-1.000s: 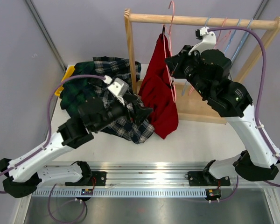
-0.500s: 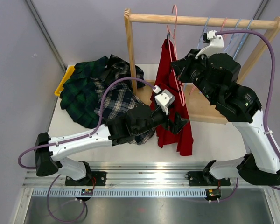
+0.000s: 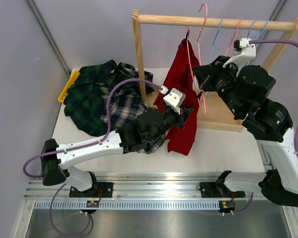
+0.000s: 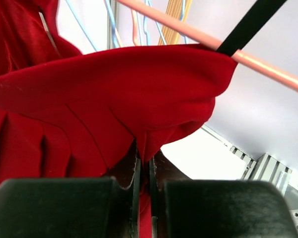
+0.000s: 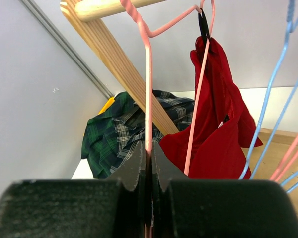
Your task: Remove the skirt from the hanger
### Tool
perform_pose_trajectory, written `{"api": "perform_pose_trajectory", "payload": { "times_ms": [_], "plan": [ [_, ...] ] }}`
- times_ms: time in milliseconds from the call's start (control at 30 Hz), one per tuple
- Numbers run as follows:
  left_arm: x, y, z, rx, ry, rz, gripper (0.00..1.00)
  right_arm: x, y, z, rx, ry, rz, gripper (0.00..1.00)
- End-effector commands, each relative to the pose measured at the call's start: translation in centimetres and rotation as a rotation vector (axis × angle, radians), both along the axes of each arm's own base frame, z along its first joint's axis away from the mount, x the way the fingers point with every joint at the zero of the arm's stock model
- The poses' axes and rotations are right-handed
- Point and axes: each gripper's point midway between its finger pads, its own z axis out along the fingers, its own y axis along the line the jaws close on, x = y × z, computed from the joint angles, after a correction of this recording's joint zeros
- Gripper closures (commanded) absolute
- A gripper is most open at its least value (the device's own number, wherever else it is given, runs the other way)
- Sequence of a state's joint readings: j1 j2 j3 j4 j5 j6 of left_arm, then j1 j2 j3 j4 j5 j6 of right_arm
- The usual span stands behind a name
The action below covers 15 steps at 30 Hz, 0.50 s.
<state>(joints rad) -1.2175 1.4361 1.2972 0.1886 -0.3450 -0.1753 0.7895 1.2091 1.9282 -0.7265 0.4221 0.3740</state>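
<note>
A red skirt point(image 3: 181, 94) hangs from a thin pink wire hanger point(image 3: 202, 20), held near its top by a black strap point(image 5: 203, 25). The hanger's hook sits at the wooden rail. My left gripper point(image 3: 186, 114) is shut on a fold of the skirt point(image 4: 114, 84). The left wrist view shows red cloth pinched between the fingers of the left gripper point(image 4: 144, 171). My right gripper point(image 3: 199, 82) is shut on the hanger's wire point(image 5: 148, 89), which runs straight down between the jaws of the right gripper point(image 5: 149, 156). The skirt point(image 5: 218, 148) hangs just right of it.
A wooden clothes rack point(image 3: 139, 59) with a flat base board point(image 3: 221, 116) stands at the back. Several empty blue and pink hangers point(image 3: 238, 37) hang on its rail. A pile of green and grey plaid garments point(image 3: 107, 101) lies left, over a yellow item point(image 3: 68, 85).
My left arm swung from the plaid pile to the skirt, and its gripper went from open to shut on the cloth. The right gripper carried the hanger rightward along the rail.
</note>
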Motion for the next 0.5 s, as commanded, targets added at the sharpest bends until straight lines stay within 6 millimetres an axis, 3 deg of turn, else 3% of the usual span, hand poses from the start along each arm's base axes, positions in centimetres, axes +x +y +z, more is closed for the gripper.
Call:
{"api": "perform_pose_trajectory", "payload": {
  "times_ms": [0,67,100,200,267,300,467],
  "plan": [
    [-1.1,0.6,6.2,-0.152,-0.074,0.0,1.0,-0.1,-1.5,3.5,0.119,-0.119,-0.067,1.0],
    [-2.0,0.9,6.7,-0.154,-0.077,-0.01,1.0,0.1,-1.8,3.2,0.129,-0.127,-0.085,1.0],
    [-2.6,0.9,7.0,-0.153,-0.082,-0.015,1.0,0.7,-1.7,2.1,0.115,-0.114,-0.104,1.0],
    [-5.3,0.9,8.4,-0.139,-0.117,-0.044,1.0,2.0,-1.2,1.1,0.11,-0.115,-0.141,1.0],
    [-6.4,0.9,9.0,-0.124,-0.135,-0.054,1.0,2.8,-0.9,1.2,0.127,-0.141,-0.167,1.0],
    [-7.5,0.9,10.3,-0.133,-0.155,-0.074,1.0,3.5,-0.8,0.3,0.118,-0.135,-0.192,1.0],
    [-10.4,1.3,12.7,-0.114,-0.205,-0.099,1.0,5.0,-0.6,0.7,0.133,-0.193,-0.248,1.0]
  ]
}}
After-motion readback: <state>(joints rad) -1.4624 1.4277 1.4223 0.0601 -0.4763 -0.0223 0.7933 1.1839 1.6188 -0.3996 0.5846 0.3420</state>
